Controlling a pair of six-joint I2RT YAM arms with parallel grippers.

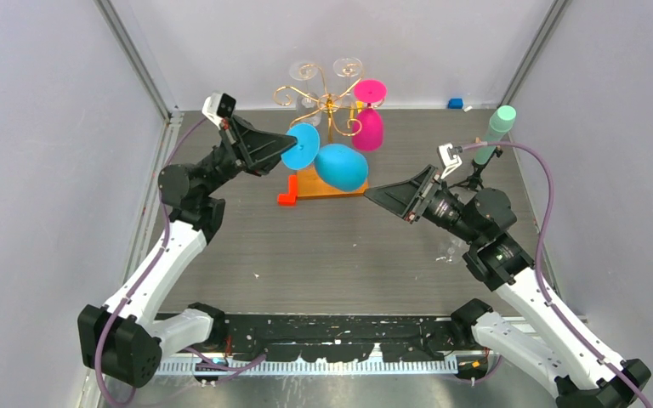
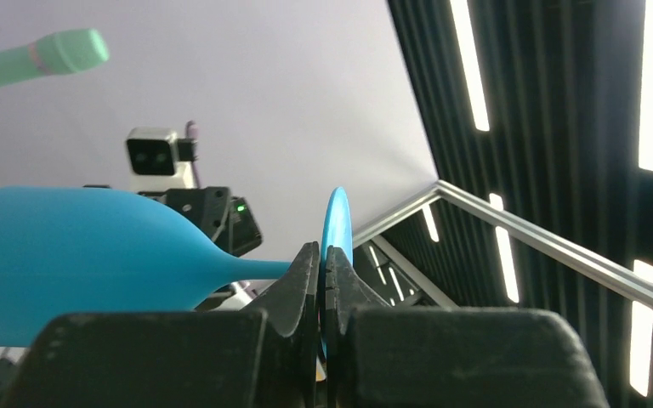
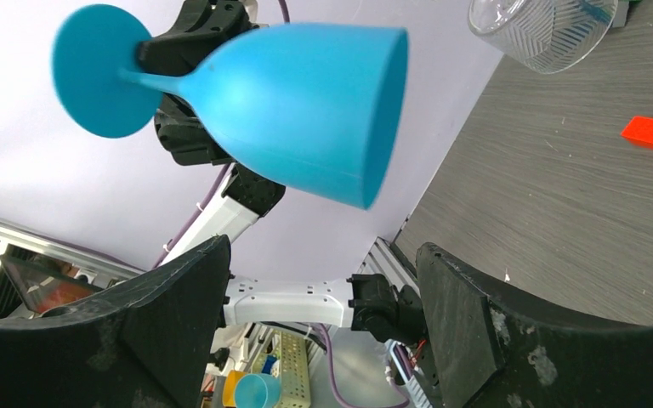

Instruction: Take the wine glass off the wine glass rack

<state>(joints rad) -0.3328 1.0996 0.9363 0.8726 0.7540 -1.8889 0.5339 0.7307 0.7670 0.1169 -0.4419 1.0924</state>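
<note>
Nearest you, your right gripper (image 1: 374, 195) hovers over the worktop (image 1: 306, 255), right of centre. Its jaws are spread wide and there is nothing between them. It points left and away, toward the open mouth of the blue wine glass (image 3: 306, 110).

A little farther off and to the left, your left gripper (image 2: 321, 255) is clamped on that glass. Its fingers (image 2: 302, 274) are pinched together on the thin stem, right against the foot disc. The glass is up in the air on its side, with the foot to the left and the bowl to the right. No wire is around its stem. From above, the bowl sits just in front of the wooden base (image 1: 308, 185) of the wine glass rack (image 1: 330, 104), below the scroll arms.

A red block (image 1: 288, 192) lies on the worktop at the near left corner of the base. On the rack's right side a pink wine glass (image 1: 368, 129) hangs bowl down. Two clear glasses (image 1: 306, 70) hang from the far arms. Beyond them, by the far wall, is a small blue block (image 1: 455, 103).
</note>
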